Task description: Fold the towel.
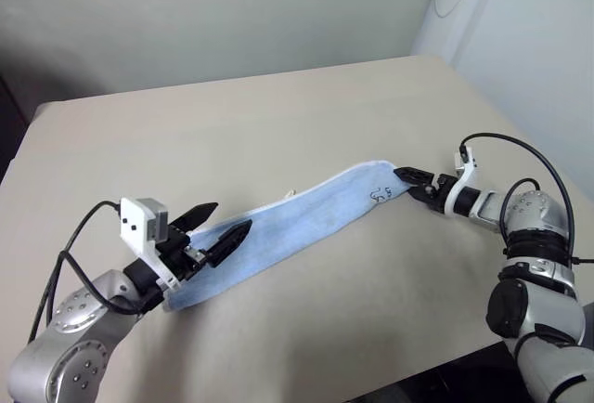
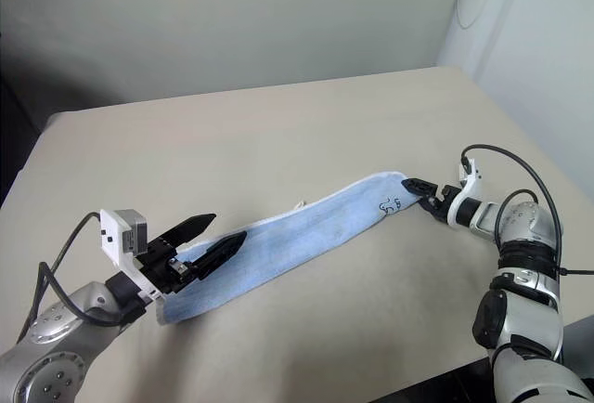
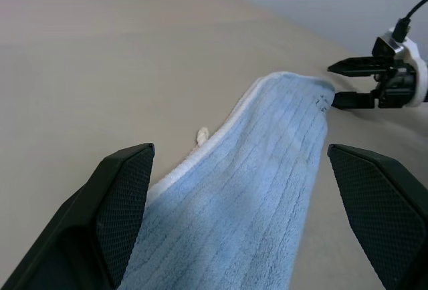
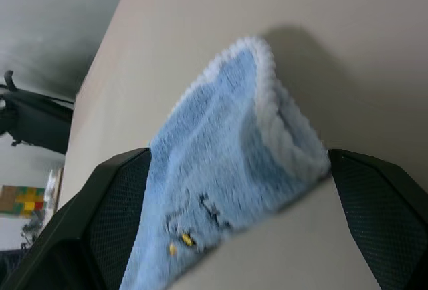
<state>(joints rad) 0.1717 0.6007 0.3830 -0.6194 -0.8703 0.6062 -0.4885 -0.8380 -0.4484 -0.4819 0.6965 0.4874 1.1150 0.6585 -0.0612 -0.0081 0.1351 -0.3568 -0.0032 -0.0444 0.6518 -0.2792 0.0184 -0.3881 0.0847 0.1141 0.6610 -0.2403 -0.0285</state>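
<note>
**Folding towel: item laid out, both ends attended**

Lying in a long diagonal strip on the beige table (image 1: 278,115), the light blue towel (image 1: 306,222) runs between both arms. Left gripper (image 1: 215,228) wide apart, empty, over the near end. Right gripper (image 1: 415,183) likewise spread, holding nothing, at the far end. Right wrist view alone shows the doubled edging; dark printed mark (image 1: 380,195) illegible.
</note>
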